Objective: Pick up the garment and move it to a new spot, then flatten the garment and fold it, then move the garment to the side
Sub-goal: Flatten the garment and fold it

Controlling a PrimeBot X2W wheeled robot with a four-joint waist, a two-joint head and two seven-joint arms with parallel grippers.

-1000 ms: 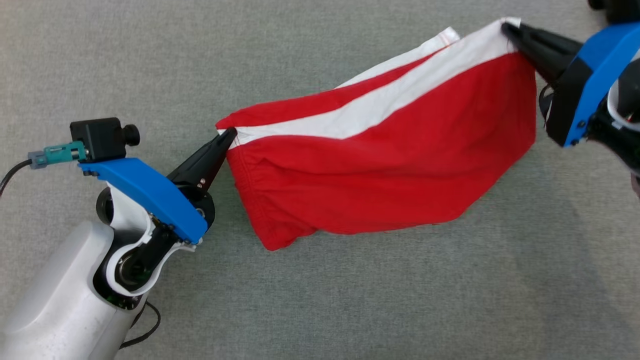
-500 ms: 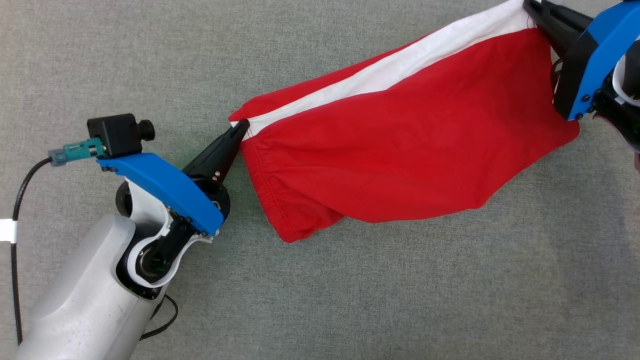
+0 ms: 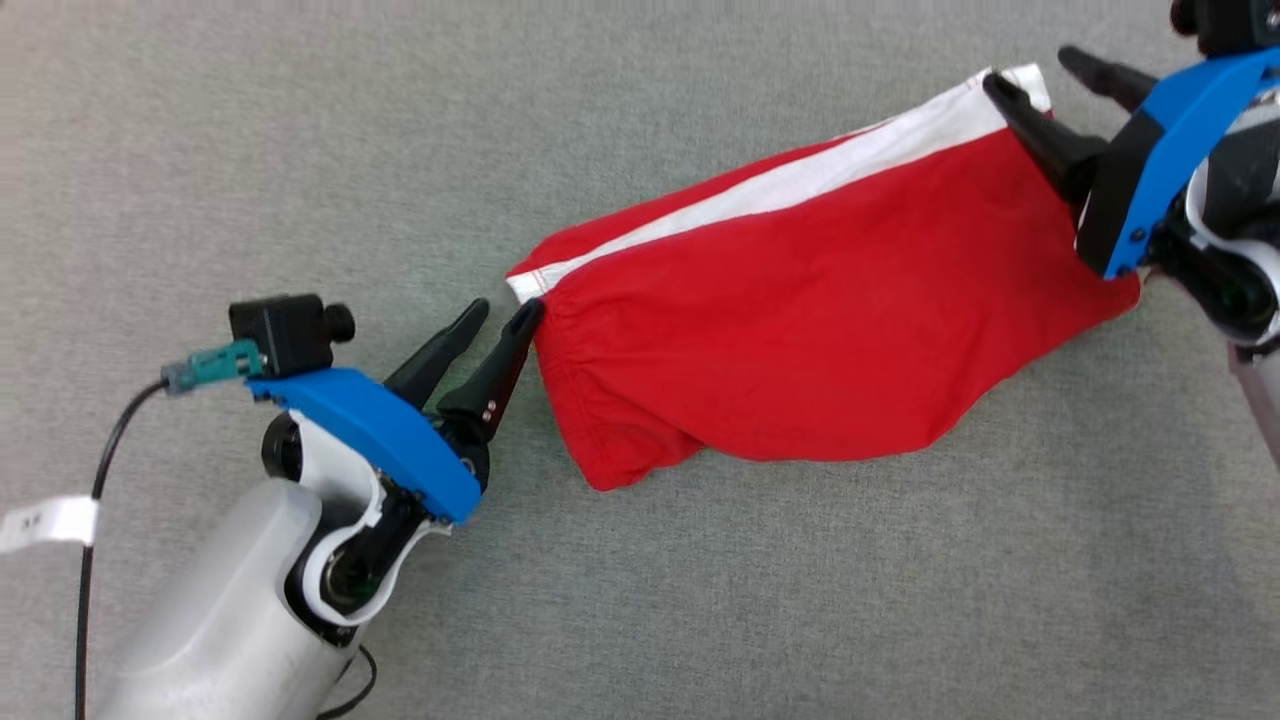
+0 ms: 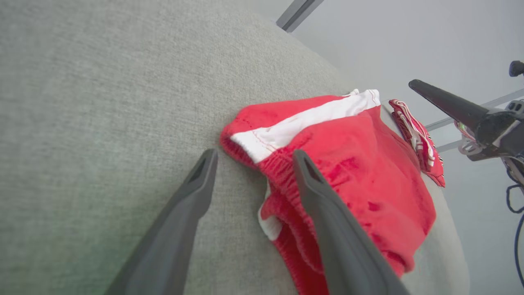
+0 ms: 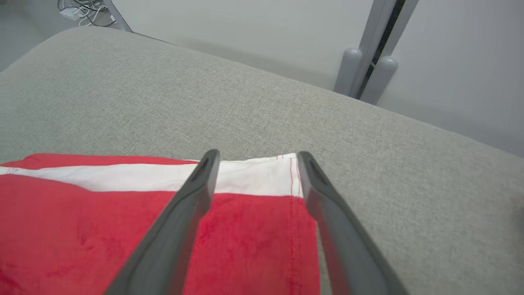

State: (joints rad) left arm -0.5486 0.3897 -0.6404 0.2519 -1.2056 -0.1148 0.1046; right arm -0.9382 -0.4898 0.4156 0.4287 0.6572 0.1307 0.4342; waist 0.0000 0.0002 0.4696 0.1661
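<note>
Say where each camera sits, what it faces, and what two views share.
Head: from the head, down on red shorts on grey cloth; left hand and right hand, open.
Left wrist: along its fingers at the shorts' waistband.
Right wrist: along its fingers at the white stripe.
Shared: head and left wrist views both show the right hand.

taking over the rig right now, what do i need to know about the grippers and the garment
Left gripper: open, at the garment's waistband corner, holding nothing.
Right gripper: open, its fingers either side of the white-striped far corner, holding nothing.
Garment: red shorts lying stretched out on the grey surface between the two grippers, slightly wrinkled.
Done: appears laid out, mostly flat.
Left: smooth, fold, move aside.
</note>
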